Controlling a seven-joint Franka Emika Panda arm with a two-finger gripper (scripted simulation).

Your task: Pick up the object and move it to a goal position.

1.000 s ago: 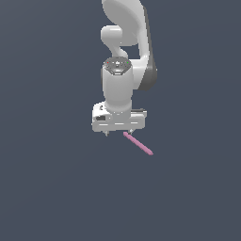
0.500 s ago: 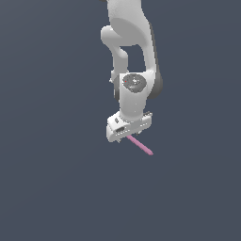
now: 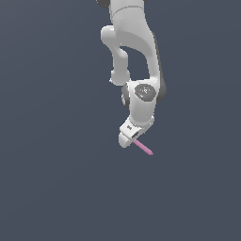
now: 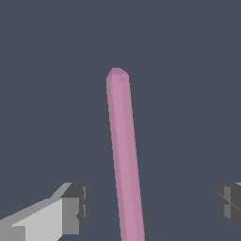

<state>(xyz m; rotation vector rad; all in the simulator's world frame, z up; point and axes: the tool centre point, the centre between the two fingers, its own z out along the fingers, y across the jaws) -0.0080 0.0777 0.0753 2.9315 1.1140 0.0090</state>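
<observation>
Two grey-padded fingers [image 4: 75, 207] of your white two-finger gripper [image 4: 150, 207] stood wide apart in the wrist view, released, with the thin straight pink rod [image 4: 123, 155] running between them and touching neither. In the exterior view, you had the gripper [image 3: 128, 137] just below the frame's centre, the rod [image 3: 143, 148] poking out toward the lower right from under it. Behind, the white jointed robot arm [image 3: 134, 52] rose to the top edge.
</observation>
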